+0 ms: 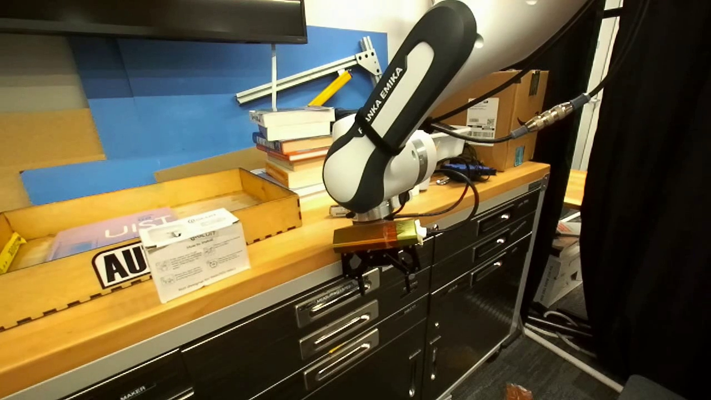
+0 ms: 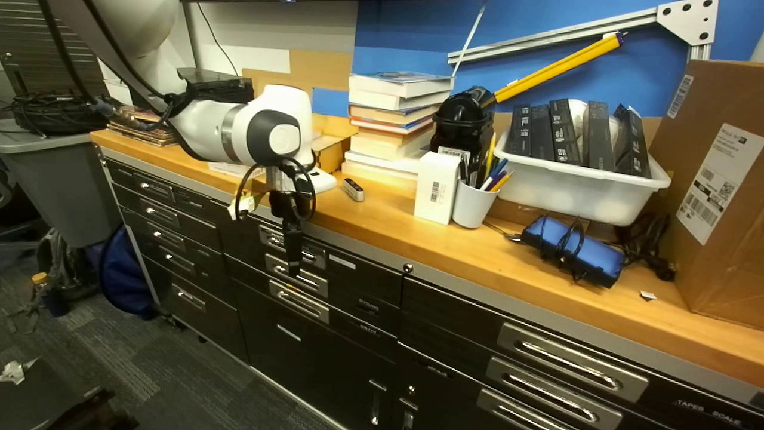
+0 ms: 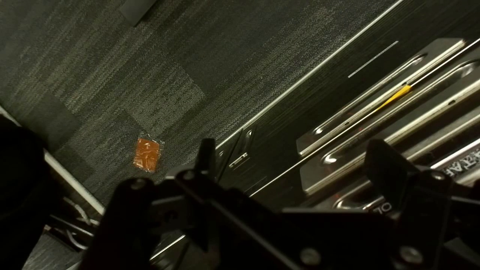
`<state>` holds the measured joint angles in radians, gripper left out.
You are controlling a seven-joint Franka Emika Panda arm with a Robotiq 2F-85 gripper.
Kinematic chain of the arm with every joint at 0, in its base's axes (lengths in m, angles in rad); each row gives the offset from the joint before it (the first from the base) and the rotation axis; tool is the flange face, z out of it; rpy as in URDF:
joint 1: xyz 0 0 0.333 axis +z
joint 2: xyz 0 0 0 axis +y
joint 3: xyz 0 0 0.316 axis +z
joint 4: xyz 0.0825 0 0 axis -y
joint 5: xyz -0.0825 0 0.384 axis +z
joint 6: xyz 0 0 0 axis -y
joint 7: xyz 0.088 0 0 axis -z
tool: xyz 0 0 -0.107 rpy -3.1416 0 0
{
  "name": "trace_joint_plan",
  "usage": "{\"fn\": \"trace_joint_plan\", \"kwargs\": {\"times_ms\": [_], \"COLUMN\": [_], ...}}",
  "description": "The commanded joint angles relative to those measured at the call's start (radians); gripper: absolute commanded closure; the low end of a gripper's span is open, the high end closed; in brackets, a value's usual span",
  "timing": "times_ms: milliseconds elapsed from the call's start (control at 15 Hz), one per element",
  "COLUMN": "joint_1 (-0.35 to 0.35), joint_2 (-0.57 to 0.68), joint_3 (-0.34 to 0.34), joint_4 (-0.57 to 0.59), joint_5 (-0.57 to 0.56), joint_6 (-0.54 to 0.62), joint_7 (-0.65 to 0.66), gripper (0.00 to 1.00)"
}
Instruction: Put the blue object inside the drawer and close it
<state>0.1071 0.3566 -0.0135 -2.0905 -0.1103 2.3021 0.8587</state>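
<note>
Bench (image 2: 382, 212): wooden-topped, running through both exterior views.
Arm (image 1: 389, 133): white and black, reached over the bench's front edge.
Drawers (image 1: 339, 329): three wide black ones, stacked; which was the task's, and whether it was at all open, could not be told.
Carton (image 2: 704, 191): brown, labelled, on the bench.
Tray (image 1: 272, 218): wooden, on the bench, with a pink piece (image 1: 111, 230) lettered UIST inside.
Bin (image 2: 585, 185): white, near the carton, holding black boxes (image 2: 564, 131).
Books (image 2: 393, 119): in a pile on the bench, between tray and bin.
Tool (image 1: 385, 286): released, fingers well apart and pointing down; hung in front of the drawers.
White box (image 1: 194, 255): stood on the bench before the tray.
Unit (image 2: 573, 248): blue, wound with black cable, near the carton.
Cup (image 2: 474, 206): pale, held pens (image 2: 498, 176).
Packet (image 3: 147, 155): orange, on the floor (image 3: 168, 101).
Device (image 2: 353, 189): small, grey, on the bench near the books.
Strip (image 3: 393, 98): yellow, at the top edge of the lowest drawer.
Blue object: which one was the task's could not be told from any view.
</note>
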Motion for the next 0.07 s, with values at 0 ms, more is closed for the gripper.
{"fn": "trace_joint_plan", "kwargs": {"times_ms": [0], "joint_1": [0.013], "joint_2": [0.001], "joint_3": [-0.013], "joint_4": [-0.001], "joint_5": [0.007], "joint_6": [-0.001], "joint_7": [-0.005], "gripper": [0.00]}}
